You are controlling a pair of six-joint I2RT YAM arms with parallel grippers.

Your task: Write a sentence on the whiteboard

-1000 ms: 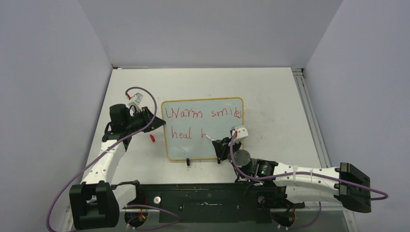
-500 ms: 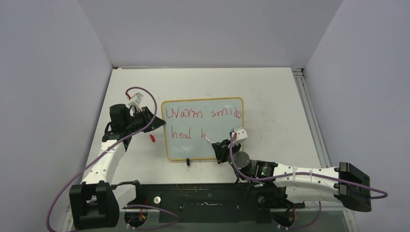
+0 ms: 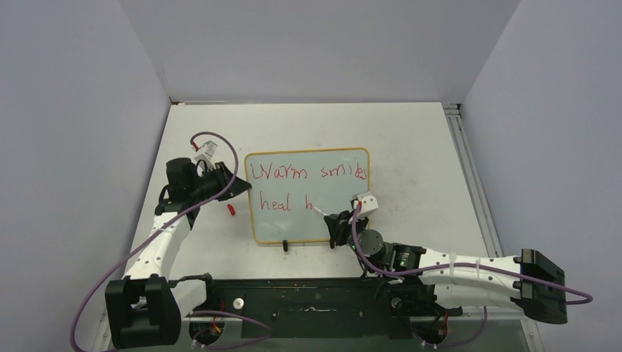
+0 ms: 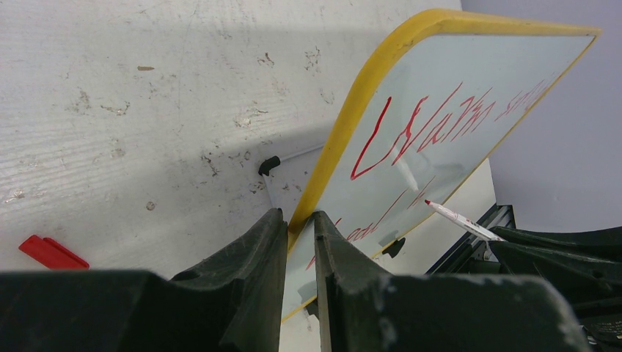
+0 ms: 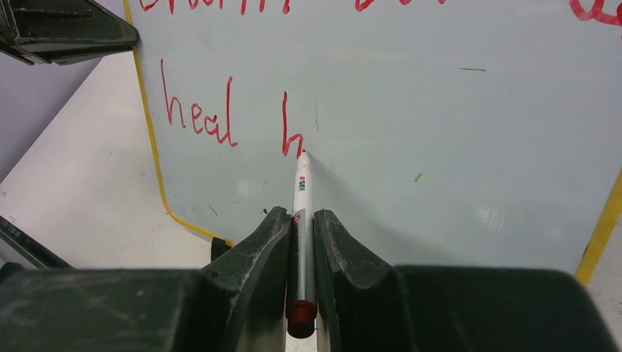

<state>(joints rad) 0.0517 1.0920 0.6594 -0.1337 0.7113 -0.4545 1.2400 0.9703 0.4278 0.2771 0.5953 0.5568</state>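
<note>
"Top external view first; where does my right arm lie?"

"Your right arm (image 3: 455, 275) stretches low along the near edge of the table (image 3: 411, 147), running from its base at the right toward the middle; the wrist turns away from you, and the right gripper (image 3: 331, 218) sits over the lower right part of the whiteboard (image 3: 293, 224)."

"And its fingers?"

"The right wrist view shows them pressed onto a marker (image 5: 302, 191) with a white barrel and a red end; the marker runs straight out between them; its tip touches the board at the foot of the last red letter."

"What does the sentence read?"

"The sentence (image 3: 279, 173) has 'Warm smiles' on the upper line and 'heal h' on the lower, all in thin red strokes."

"My left arm?"

"Your left arm (image 3: 165, 242) climbs from its base at the near left corner, forearm pointing away from you; the wrist bends right, so the left gripper (image 3: 238, 187) meets the board's left edge; in the left wrist view its fingers (image 4: 249, 249) are clamped on the yellow frame, one on each face."

"Where is the board itself?"

"It sits mid-table between your two grippers, with a black foot (image 3: 284, 246) at its near edge; a small red piece (image 3: 231, 210) lies on the table just beside the left edge, near the left gripper."
</note>
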